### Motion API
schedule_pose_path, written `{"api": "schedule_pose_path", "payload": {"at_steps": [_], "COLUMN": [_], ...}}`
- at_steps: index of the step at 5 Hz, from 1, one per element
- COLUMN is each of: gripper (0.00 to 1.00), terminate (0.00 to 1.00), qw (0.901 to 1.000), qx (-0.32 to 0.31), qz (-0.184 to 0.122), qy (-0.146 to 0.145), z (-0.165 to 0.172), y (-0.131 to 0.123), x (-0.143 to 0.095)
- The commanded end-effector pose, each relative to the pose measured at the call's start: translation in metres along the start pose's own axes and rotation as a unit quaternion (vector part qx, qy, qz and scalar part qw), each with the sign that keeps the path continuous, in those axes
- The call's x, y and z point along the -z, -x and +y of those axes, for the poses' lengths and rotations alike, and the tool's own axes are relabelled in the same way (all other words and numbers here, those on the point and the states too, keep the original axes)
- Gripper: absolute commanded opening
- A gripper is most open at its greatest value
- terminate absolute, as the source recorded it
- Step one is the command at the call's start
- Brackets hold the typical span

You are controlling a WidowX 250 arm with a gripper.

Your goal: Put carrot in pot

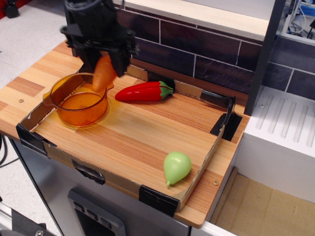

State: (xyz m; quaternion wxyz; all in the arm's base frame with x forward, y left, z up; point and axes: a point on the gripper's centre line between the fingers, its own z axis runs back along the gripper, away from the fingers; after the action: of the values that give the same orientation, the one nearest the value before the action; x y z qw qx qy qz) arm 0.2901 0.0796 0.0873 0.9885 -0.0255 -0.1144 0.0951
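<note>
The orange carrot (104, 72) hangs point down, held between the black fingers of my gripper (102, 58), which is shut on its upper part. It hovers over the right rim of the amber translucent pot (74, 105), which stands at the left end of the wooden tray. The carrot's tip is just above the pot's opening and not resting on anything I can see.
A red chili pepper with a green stem (143, 92) lies right of the pot. A pale green pear-shaped toy (176, 166) lies near the tray's front right corner. The tray (147, 147) has low cardboard walls with black tape. A dark tiled wall (206, 54) stands behind.
</note>
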Motion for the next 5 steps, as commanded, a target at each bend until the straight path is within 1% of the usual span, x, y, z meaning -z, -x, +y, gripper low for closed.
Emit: {"api": "schedule_pose_path", "payload": {"at_steps": [1,2,3,4,5], "gripper": [0.00,1.00,1.00,1.00,1.00], "terminate": [0.00,0.00,0.00,0.00,0.00], "qw": [0.9987,0.9982,0.9981,0.9984,0.9990], "qx": [0.008,0.011,-0.002,-0.011,-0.008], "qz": [0.002,0.019,0.029,0.032,0.018], "qy": [-0.049,-0.056,-0.053,-0.044,-0.041], "z": [0.035,0.039,0.044,0.047,0.045], "y": [-0.010,-0.006,-0.007,-0.011,-0.013], "x": [0.006,0.013,0.012,0.007,-0.004]}}
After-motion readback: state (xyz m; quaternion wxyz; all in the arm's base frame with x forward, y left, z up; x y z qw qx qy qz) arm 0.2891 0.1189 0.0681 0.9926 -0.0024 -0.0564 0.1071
